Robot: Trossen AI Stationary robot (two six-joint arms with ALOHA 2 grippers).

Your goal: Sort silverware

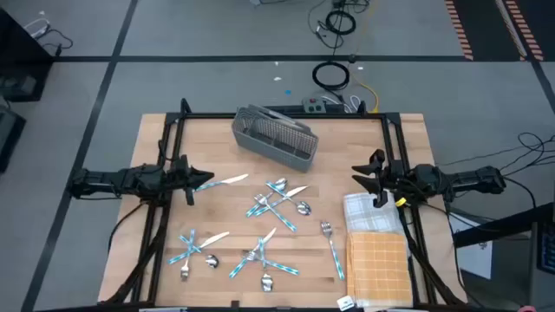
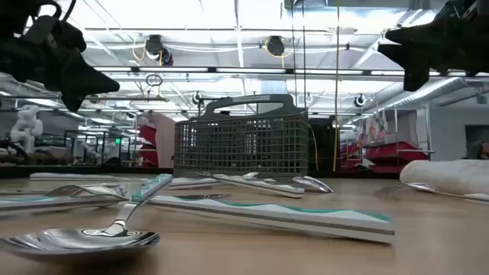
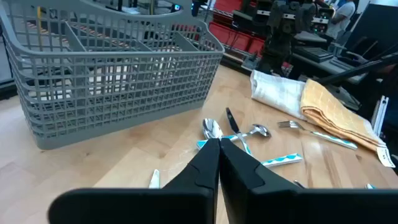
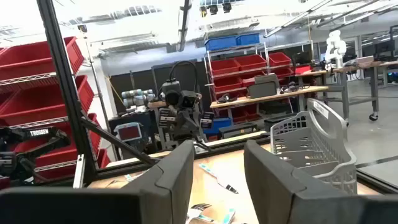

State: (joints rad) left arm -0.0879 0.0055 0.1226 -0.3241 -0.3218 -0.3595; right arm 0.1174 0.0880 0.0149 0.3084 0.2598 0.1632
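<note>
Both hands idle, nothing grasped: left hand point(image 1: 205, 178) clenched, right hand point(image 1: 365, 176) parted. Teal-handled steel silverware point(image 1: 276, 201) lies scattered on wooden tabletop point(image 1: 217, 217); grey wire-mesh caddy point(image 1: 274, 136) awaits sorting.

Wooden table point(image 1: 165, 260): silverware point(image 1: 279, 201), caddy point(image 1: 274, 136), towels point(image 1: 376, 245)

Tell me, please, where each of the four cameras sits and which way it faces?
High view: overhead, looking straight down on the table, caddy, silverware, both arms.
Low view: table height, facing the caddy; arms hang above.
Left wrist view: behind the shut left gripper, facing caddy and towels.
Right wrist view: behind the open right gripper, facing across to the left arm.
All four show the caddy.
</note>
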